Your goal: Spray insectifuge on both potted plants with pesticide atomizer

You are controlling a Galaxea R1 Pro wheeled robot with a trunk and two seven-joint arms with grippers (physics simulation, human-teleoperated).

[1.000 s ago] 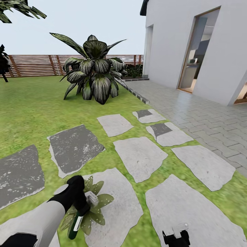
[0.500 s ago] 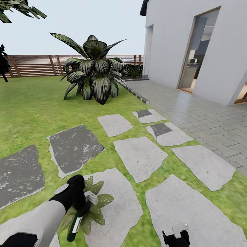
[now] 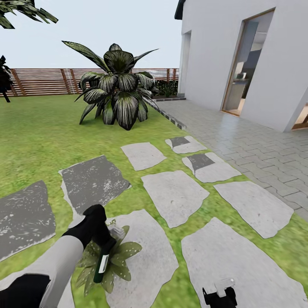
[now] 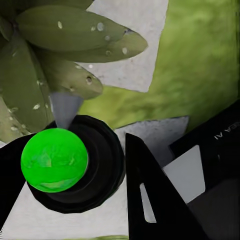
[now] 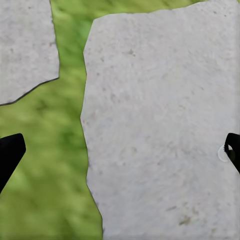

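Where the head view reaches its lower left, the left end effector (image 3: 102, 239) is clamped around the pesticide atomizer (image 3: 102, 262), a dark green bottle with a pale label, held tilted directly over a potted plant (image 3: 124, 252). That plant, a low rosette of pointed green leaves speckled with pale droplets, sits on a pale stepping stone (image 3: 149, 256) in the lawn (image 3: 38, 141). In the left wrist view a bright green ball appears in front of the bottle's round black end between the dark fingers (image 4: 150, 200), with the wet leaves (image 4: 65, 30) just beyond it. At the bottom edge of the head view, right of centre, the right end effector (image 3: 219, 295) hangs above a large pale stone (image 3: 239, 265); the right wrist view shows its two dark fingertips (image 5: 10, 152) spread wide apart with nothing between them over stone (image 5: 160, 125) and grass. Farther back, in the upper left of the frame, stand a big dark striped plant (image 3: 117, 92) and a brown slat fence (image 3: 42, 81); a white house wall (image 3: 222, 51) and grey paving (image 3: 256, 149) fill the right.
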